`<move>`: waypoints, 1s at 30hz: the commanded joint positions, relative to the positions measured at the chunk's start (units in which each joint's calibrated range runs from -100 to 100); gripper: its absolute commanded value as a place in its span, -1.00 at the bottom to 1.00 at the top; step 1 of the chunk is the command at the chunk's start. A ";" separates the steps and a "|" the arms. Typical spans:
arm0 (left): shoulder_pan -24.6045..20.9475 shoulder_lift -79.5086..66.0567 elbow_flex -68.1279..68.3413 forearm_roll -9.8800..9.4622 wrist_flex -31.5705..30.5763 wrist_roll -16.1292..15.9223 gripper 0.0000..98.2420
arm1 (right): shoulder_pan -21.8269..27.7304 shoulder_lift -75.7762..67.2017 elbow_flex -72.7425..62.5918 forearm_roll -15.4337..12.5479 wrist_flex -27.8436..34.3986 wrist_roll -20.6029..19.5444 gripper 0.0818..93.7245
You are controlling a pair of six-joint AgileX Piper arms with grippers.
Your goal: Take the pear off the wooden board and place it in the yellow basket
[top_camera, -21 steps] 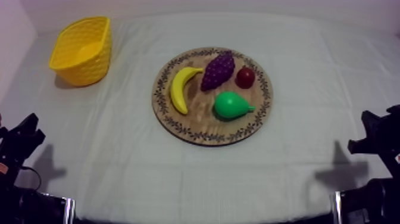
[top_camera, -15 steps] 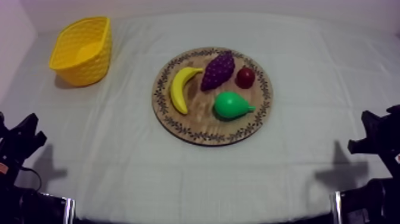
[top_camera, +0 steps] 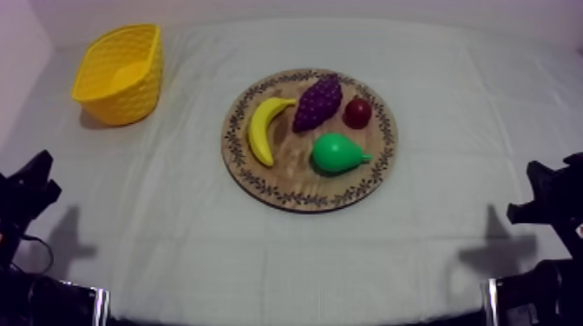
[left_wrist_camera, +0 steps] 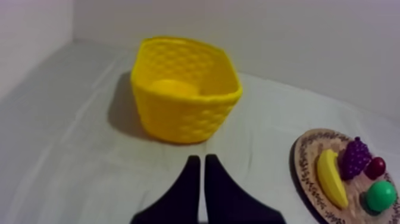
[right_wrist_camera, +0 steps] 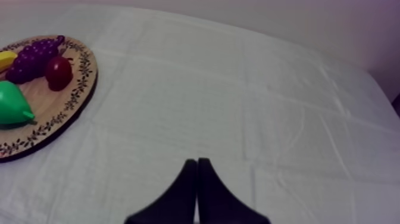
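Observation:
A green pear [top_camera: 337, 153] lies on the round wooden board [top_camera: 260, 182], on the side nearer me, its stem pointing right. The yellow basket [top_camera: 120, 73] stands at the table's far left with nothing in it. My left gripper [top_camera: 33, 178] hangs well above the table at the left edge, far from both; its fingers lie together as a narrow wedge [left_wrist_camera: 199, 164] over the cloth in front of the basket [left_wrist_camera: 184, 89]. My right gripper [top_camera: 542, 192] rests low at the right edge, shut [right_wrist_camera: 195, 165], with the pear [right_wrist_camera: 13, 103] and board [right_wrist_camera: 71, 98] off to its left.
On the board also lie a banana [top_camera: 263, 128], a bunch of purple grapes [top_camera: 317, 101] and a small red fruit [top_camera: 357, 112]. A wall runs behind the basket. Bare cloth lies between the board and both arms.
My left gripper has shifted slightly toward the left edge and a little farther up the table. The fruit, board, basket and right arm have not moved.

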 commanded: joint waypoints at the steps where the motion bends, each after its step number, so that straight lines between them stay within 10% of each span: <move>1: 1.69 8.77 -6.46 0.23 -4.71 -3.94 -0.98 | 0.00 0.01 0.03 -0.01 -0.03 0.01 -0.99; 7: 9.12 28.54 -23.51 -0.96 -13.03 -6.46 -0.98 | 0.00 0.01 0.03 -0.01 -0.03 -0.01 -0.99; 13: 16.06 44.28 -39.91 -14.97 -15.04 3.69 -0.98 | 0.00 0.01 0.03 -0.01 -0.03 0.00 -0.99; 17: 19.57 52.60 -48.95 -19.17 -13.61 5.50 -0.98 | 0.00 0.01 0.03 -0.01 -0.03 0.00 -0.99; 21: 23.20 59.60 -57.48 -19.15 -8.56 3.06 -0.98 | 0.00 0.01 0.03 -0.01 -0.03 0.01 -0.99; 30: 27.95 72.72 -72.24 -10.99 1.58 -11.42 -0.97 | 0.00 0.01 0.03 -0.01 -0.03 -0.04 -0.99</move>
